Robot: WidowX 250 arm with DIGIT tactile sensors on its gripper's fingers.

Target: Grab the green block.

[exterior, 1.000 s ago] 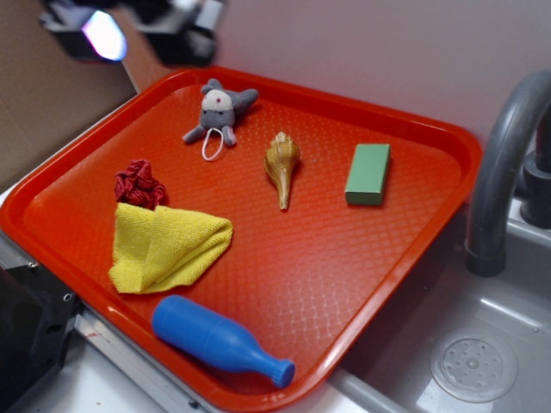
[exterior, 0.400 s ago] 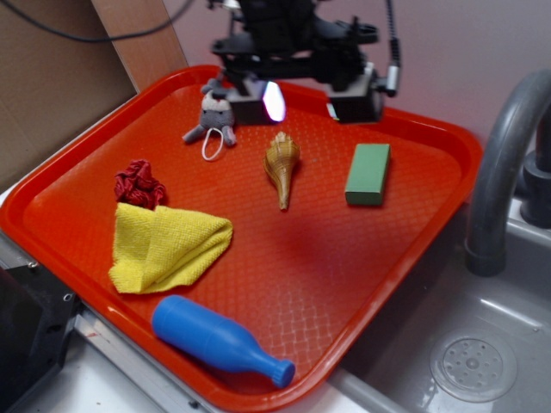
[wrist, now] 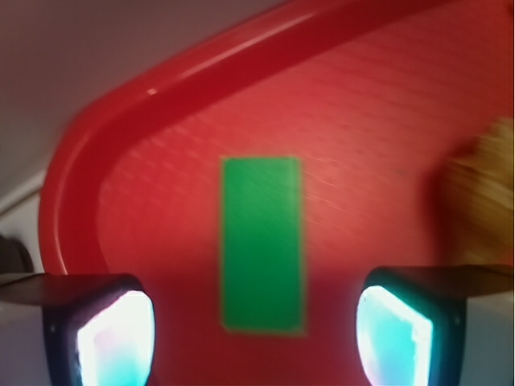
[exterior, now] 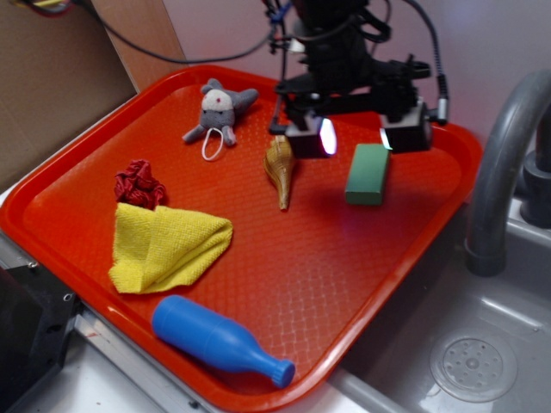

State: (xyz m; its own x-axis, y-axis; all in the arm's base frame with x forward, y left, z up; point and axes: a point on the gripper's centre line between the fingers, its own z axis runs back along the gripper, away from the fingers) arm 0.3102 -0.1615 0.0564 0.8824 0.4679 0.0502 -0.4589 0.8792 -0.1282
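Note:
The green block (exterior: 368, 175) lies flat on the red tray (exterior: 103, 129), right of the tan seashell (exterior: 281, 165). In the wrist view the green block (wrist: 263, 244) lies lengthwise, centred between my two fingers. My gripper (exterior: 360, 136) hangs above the tray over the block's near-left end, open and empty, its lit fingers (exterior: 312, 138) wide apart on either side. In the wrist view the gripper (wrist: 256, 338) is open with the block's near end between its glowing pads (wrist: 117, 338). The block is not touched.
A grey plush mouse (exterior: 219, 109), a red scrunchie (exterior: 139, 183), a yellow cloth (exterior: 165, 244) and a blue bottle (exterior: 217, 339) lie on the tray. A grey faucet (exterior: 504, 163) and the sink (exterior: 472, 361) stand to the right. A cardboard wall is at the left.
My arm has swept in from the top left, moving right and down across the tray, and the gripper now hangs over the green block. No object on the tray has moved.

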